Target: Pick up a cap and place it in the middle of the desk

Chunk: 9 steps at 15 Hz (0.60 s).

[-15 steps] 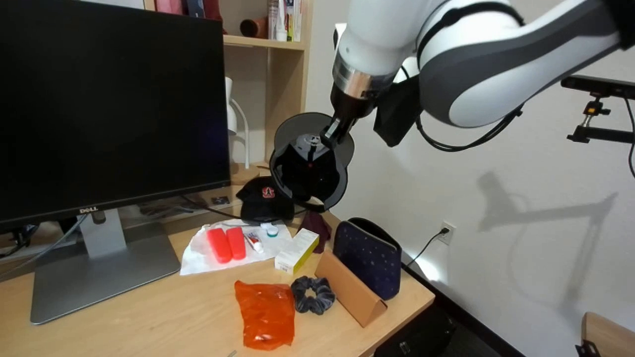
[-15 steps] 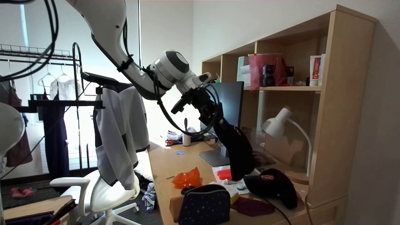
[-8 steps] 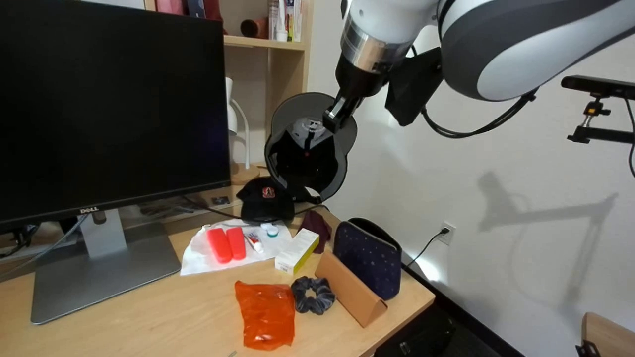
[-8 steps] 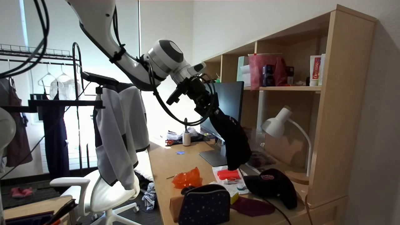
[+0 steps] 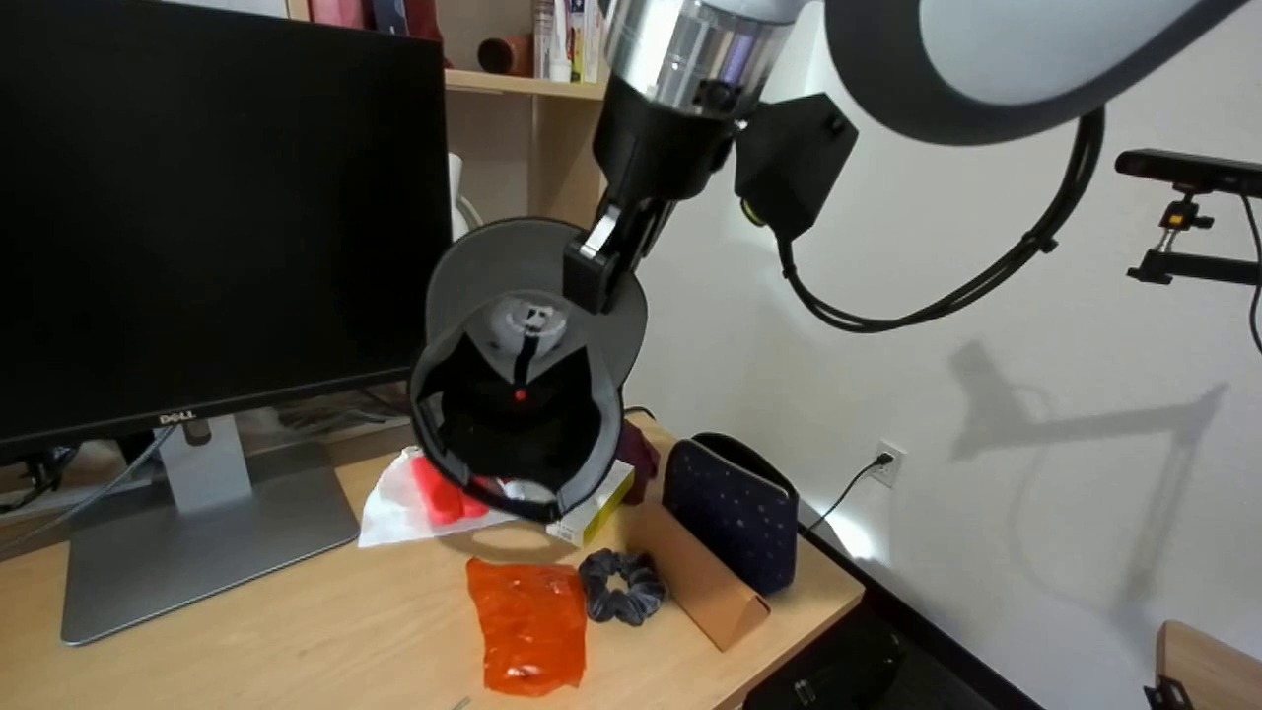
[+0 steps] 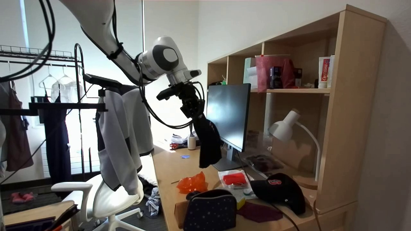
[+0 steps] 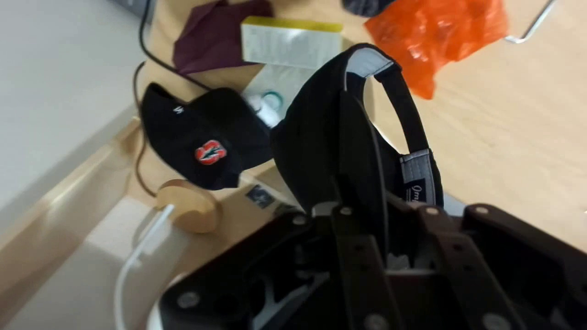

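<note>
Pinched by the brim in my pincer, the grey cap hangs in the air above the desk as I operate from a distance. In an exterior view I look into the cap's dark hollow, a red dot at its centre, with the black monitor alongside and a charcoal scrunchie and orange plastic lying on the desk below. The wrist view gives me what that angle does not: lettering on the cap's label, partly covered, and a black cap with a red-and-white emblem, resting near a round wooden base. In an exterior view that base carries a white lamp, seen in full, and the frame takes in a white chair and a grey garment, while the held cap shows as a dark, side-on shape. From the pincer, the cap slants downward: the brim passes between the fingers in the wrist view, the crown hangs lower, beyond the fingertips, and the back strap sits farthest from the grip. How high the cap hangs over the desk I cannot tell.
</note>
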### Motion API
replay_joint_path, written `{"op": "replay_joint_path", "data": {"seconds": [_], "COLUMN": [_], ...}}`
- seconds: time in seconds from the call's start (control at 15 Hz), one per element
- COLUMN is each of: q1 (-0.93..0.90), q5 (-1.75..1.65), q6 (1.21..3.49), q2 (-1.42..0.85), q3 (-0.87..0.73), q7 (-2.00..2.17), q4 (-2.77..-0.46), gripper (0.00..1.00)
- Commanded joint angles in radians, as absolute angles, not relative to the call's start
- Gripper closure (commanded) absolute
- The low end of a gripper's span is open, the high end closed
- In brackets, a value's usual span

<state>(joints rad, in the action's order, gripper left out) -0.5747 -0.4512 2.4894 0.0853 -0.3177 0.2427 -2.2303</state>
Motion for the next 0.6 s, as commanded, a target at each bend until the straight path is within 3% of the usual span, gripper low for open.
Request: {"op": "replay_joint_path", "data": {"seconds": [0.0,0.27,0.53], "q1": [-0.444,-0.35,-0.319], "q5": [-0.254,-0.272,-0.278], "q6": [2.315,2.238,2.263], "q2": [0.029,-0.041,-0.034], "q3": [-0.097,0.067,0.107], "q7": [0.072,0.079,0.116], "q4": [-2.137,-2.03,-2.052], "gripper": [0.92,0.92,0.91]}}
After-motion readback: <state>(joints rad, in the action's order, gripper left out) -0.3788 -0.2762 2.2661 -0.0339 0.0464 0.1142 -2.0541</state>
